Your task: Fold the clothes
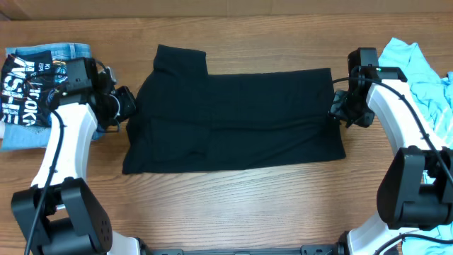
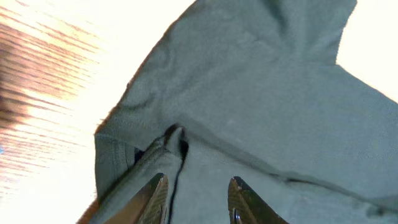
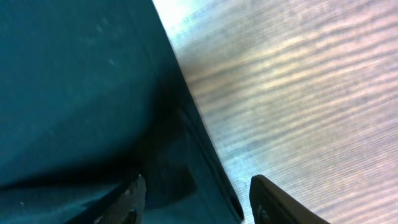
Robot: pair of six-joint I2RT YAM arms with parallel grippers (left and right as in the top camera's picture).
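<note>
Two grippers, both with jaws apart: our left gripper (image 1: 126, 106) at the black T-shirt's (image 1: 241, 117) 9 o'clock edge, right gripper (image 1: 338, 108) at 3 o'clock. Shirt's mid-table, soft and floppy, so we'd pinch hems and corners.

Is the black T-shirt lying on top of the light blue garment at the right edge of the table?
No: in the overhead view the black T-shirt lies flat on bare wood, apart from the light blue garment.
</note>
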